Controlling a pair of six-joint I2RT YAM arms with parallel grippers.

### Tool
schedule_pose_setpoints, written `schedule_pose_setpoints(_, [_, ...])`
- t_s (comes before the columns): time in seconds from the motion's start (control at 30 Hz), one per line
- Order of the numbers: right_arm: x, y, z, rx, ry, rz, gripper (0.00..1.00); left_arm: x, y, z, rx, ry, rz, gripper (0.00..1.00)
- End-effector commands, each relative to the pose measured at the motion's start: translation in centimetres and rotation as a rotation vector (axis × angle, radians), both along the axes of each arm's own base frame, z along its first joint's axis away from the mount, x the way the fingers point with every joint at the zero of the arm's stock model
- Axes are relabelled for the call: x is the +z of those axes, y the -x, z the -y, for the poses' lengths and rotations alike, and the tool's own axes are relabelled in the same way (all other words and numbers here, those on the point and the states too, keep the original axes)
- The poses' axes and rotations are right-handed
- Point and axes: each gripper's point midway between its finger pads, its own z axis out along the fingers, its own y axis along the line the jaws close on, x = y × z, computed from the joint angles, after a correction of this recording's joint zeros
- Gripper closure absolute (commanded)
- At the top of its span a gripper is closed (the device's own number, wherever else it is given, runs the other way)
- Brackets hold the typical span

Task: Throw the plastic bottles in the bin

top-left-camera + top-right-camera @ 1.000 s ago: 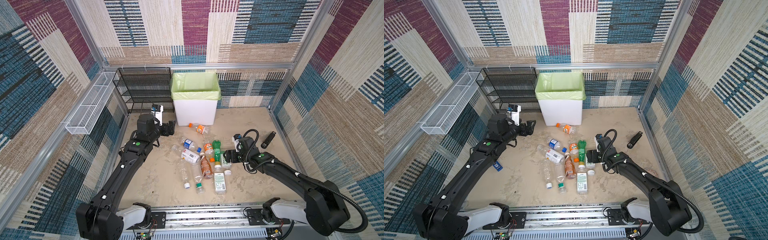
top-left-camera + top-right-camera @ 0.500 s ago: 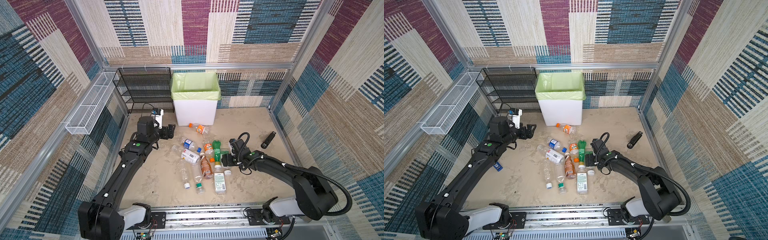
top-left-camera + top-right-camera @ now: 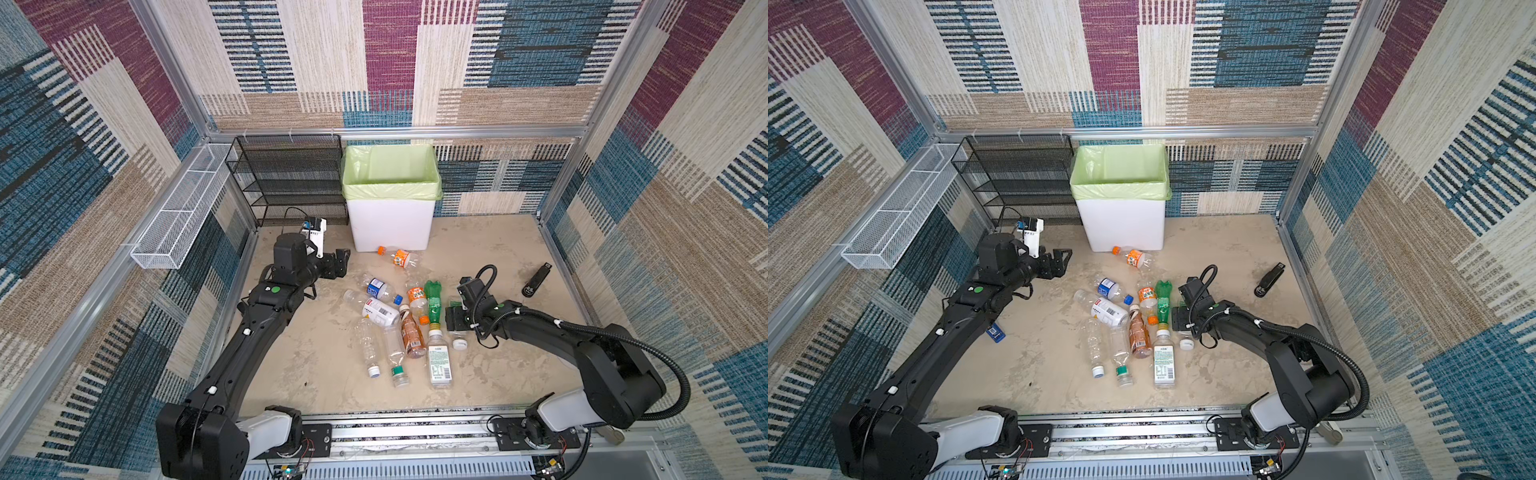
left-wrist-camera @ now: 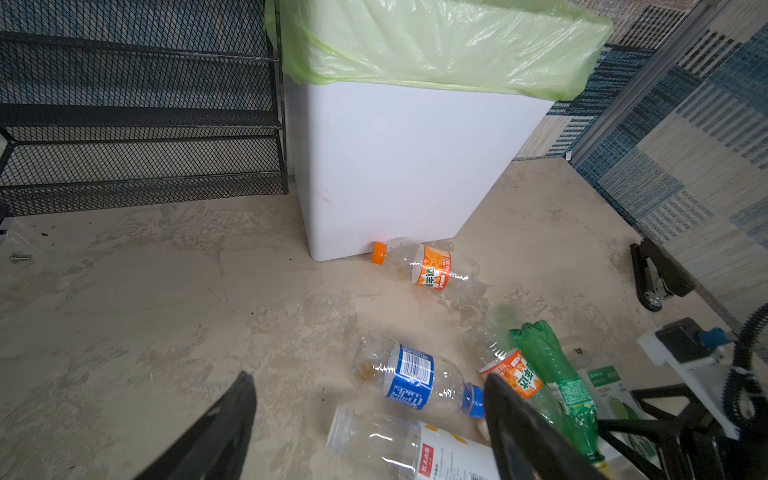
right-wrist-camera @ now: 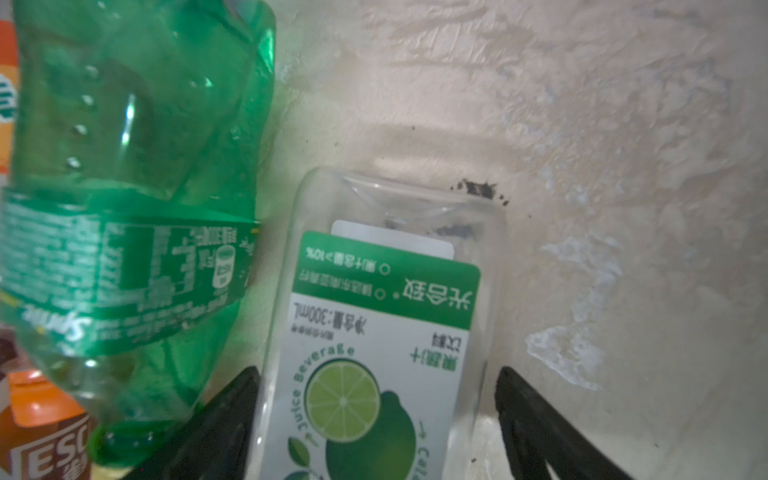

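- Black jaws of our right gripper (image 5: 376,374) stand apart, straddling the clear lime juice bottle (image 5: 386,299); the green Sprite bottle (image 5: 124,208) lies just beside.
- Our left gripper (image 4: 368,376) hangs spread and empty.
- We see the other plastic bottles (image 3: 376,309) strewn on the floor (image 3: 316,353), the bin (image 3: 390,224) at twelve o'clock of them.

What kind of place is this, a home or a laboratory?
Most likely a robot test cell: patterned fabric walls in an aluminium frame, two arms bolted to a rail, and plastic bottles scattered before a lined bin.
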Motion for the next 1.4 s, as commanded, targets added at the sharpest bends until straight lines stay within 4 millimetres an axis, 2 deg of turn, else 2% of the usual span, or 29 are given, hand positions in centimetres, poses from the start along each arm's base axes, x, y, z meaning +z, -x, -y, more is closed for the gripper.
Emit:
schedule_pose_setpoints(0.0, [0.3,-0.5,0.1,-0.026,-0.003,0.025,0.12,0.2,-0.2,0.4,-0.020,0.021,0.010,0.14])
schedule_pose_setpoints(0.17, [0.0,-0.6,0.4,-0.048,0.002,0.021,0.18,0.0,-0.2,0.4,-0.018,0.019,0.006,0.15])
schedule_pose_setpoints(0.33, [0.7,-1.0,0.3,-0.059,-0.012,0.046,0.29,-0.1,-0.3,0.5,-0.022,0.021,0.001,0.15])
schedule_pose_setpoints(0.4, [1.5,-1.4,0.3,-0.067,-0.016,0.072,0.31,-0.2,-0.3,0.5,-0.021,0.020,-0.001,0.15])
schedule_pose_setpoints(0.5, [3.8,-2.6,0.4,-0.075,-0.030,0.142,0.33,-0.2,-0.3,0.5,-0.021,0.021,0.000,0.15])
schedule_pose_setpoints(0.6, [8.1,-4.5,0.3,-0.073,-0.058,0.284,0.35,-0.3,-0.3,0.5,-0.022,0.022,-0.001,0.15])
schedule_pose_setpoints(0.7, [13.6,-6.5,0.4,-0.057,-0.095,0.472,0.36,-0.3,-0.4,0.6,-0.023,0.029,0.005,0.16])
schedule_pose_setpoints(0.83, [22.8,-8.5,0.6,-0.032,-0.148,0.795,0.36,0.3,-0.2,0.5,-0.013,0.057,0.019,0.17])
schedule_pose_setpoints(0.93, [30.4,-8.2,0.1,0.033,-0.174,1.079,0.35,0.9,0.1,0.7,-0.012,0.088,0.037,0.18])
schedule_pose_setpoints(1.03, [37.0,-7.1,0.3,0.062,-0.163,1.328,0.36,0.9,0.7,0.7,-0.008,0.117,0.035,0.18])
schedule_pose_setpoints(1.13, [42.5,-4.7,0.4,0.100,-0.158,1.567,0.37,0.4,1.6,0.4,0.004,0.131,0.032,0.18])
schedule_pose_setpoints(1.23, [46.7,-1.8,0.7,0.122,-0.159,1.787,0.38,0.1,2.5,0.2,0.009,0.136,0.038,0.18])
schedule_pose_setpoints(1.37, [50.6,2.0,1.2,0.129,-0.168,2.032,0.39,0.1,3.5,-0.1,0.011,0.121,0.057,0.18])
